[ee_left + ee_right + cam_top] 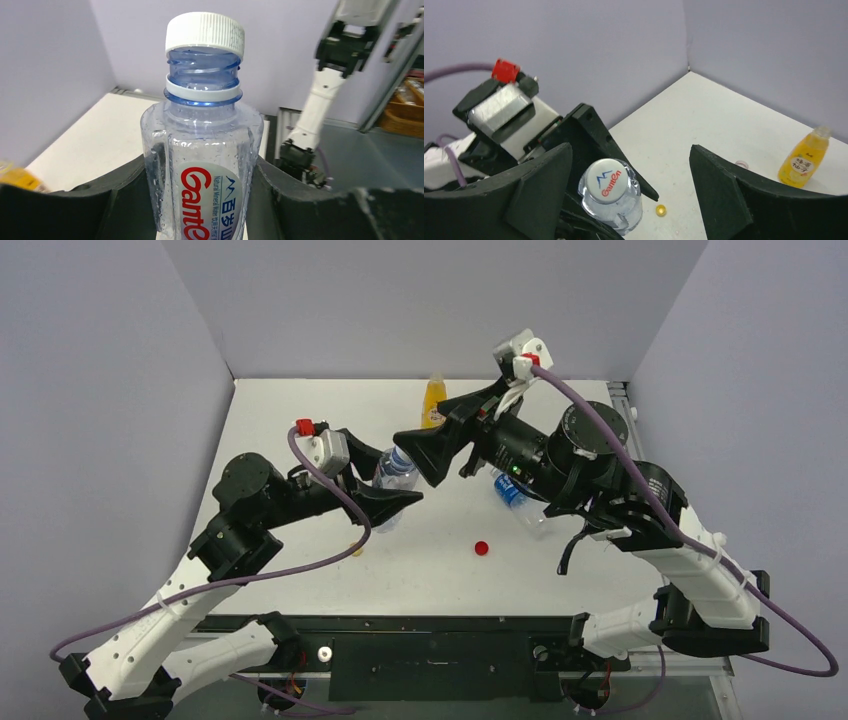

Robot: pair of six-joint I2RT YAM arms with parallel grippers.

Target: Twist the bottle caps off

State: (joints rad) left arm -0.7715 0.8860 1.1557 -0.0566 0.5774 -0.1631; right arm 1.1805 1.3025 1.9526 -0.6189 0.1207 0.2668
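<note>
At the table's [560, 420] middle, left gripper [388, 502] clamps the squashy-looking bottle [200, 165]; right gripper [428, 454] gapes over its ridged, grippy cap [205, 32].

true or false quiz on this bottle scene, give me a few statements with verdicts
1. The left end effector grips the red-label bottle. True.
2. The right end effector is clamped on the white cap. False: its jaws stand wide open.
3. A red cap lies loose on the table. True.
4. The juice bottle lies on its side. True.
</note>
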